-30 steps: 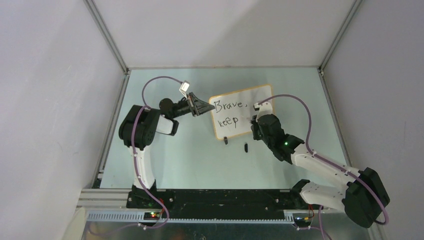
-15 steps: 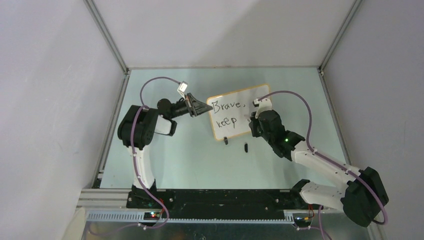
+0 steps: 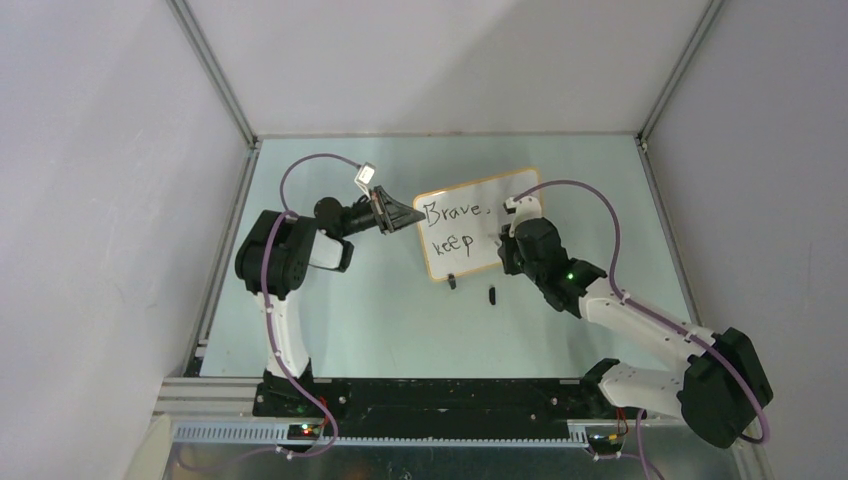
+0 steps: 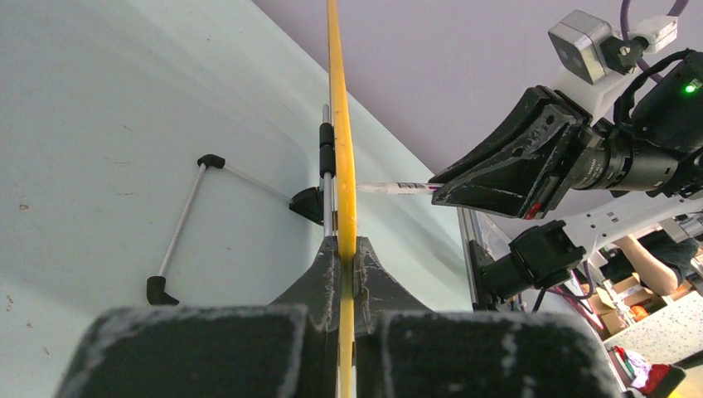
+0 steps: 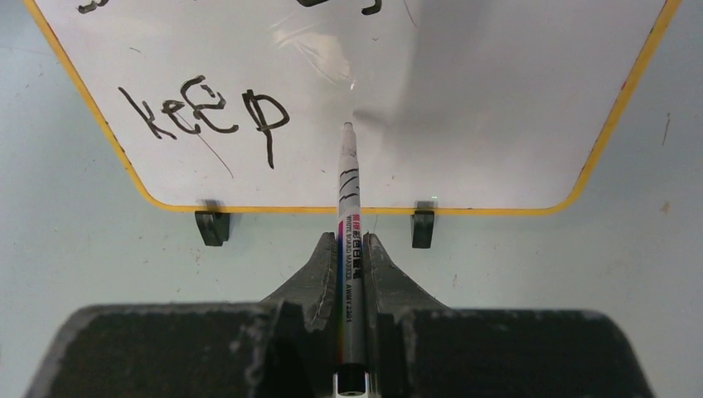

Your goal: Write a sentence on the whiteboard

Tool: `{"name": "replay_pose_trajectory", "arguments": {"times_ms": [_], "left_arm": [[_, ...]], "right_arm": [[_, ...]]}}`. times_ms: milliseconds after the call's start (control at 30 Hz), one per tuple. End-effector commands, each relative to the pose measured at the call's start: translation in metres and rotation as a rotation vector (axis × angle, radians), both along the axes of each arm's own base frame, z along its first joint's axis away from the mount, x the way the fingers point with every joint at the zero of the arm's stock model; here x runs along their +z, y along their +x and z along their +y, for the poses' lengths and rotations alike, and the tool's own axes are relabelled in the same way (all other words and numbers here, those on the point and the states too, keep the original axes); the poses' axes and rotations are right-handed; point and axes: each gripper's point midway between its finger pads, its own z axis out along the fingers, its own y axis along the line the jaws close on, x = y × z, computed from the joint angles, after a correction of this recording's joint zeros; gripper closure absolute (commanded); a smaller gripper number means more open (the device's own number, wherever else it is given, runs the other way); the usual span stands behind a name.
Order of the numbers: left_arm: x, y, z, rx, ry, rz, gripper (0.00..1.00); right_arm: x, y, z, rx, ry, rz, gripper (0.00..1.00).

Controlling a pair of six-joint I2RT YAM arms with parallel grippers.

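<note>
From above, the whiteboard (image 3: 490,192) stood mid-table, the sentence (image 3: 455,213) reading "Brave, keep". Only the wrist views showed the grips: the left gripper (image 4: 346,253) clamped shut on the board's yellow edge, and the right gripper (image 5: 351,249) pinching a marker (image 5: 347,186), its tip at the board beside "keep".

On my overhead feed I see a pale green worktop (image 3: 380,310) boxed in by plain white walls (image 3: 450,60), with aluminium rails (image 3: 212,70) running up the corners at upper left and upper right. A slotted grey cable duct (image 3: 440,432) crosses the bottom of the frame.
</note>
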Motion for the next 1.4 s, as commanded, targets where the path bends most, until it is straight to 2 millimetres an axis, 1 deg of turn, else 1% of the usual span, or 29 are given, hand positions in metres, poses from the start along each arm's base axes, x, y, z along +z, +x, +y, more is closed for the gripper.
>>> {"name": "replay_pose_trajectory", "arguments": {"times_ms": [0,433,933,1133,1367], "left_arm": [[0.006,-0.015,-0.001,-0.065,0.01,-0.06,1.0],[0.007,-0.016,-0.002,-0.07,0.01,-0.062,1.0],[0.006,-0.018,-0.003,-0.075,0.012,-0.066,1.0],[0.007,-0.018,-0.003,-0.076,0.013,-0.071,1.0],[0.007,-0.018,-0.003,-0.075,0.013,-0.071,1.0]], "right_arm": [[0.022,0.012,0.006,-0.011,0.045,-0.035,1.0],[0.021,0.02,0.003,-0.032,0.041,-0.028,1.0],[0.015,0.028,0.005,-0.042,0.033,-0.029,1.0],[0.014,0.027,0.012,-0.005,0.047,-0.021,1.0],[0.011,0.022,0.015,0.021,0.048,-0.004,1.0]]}}
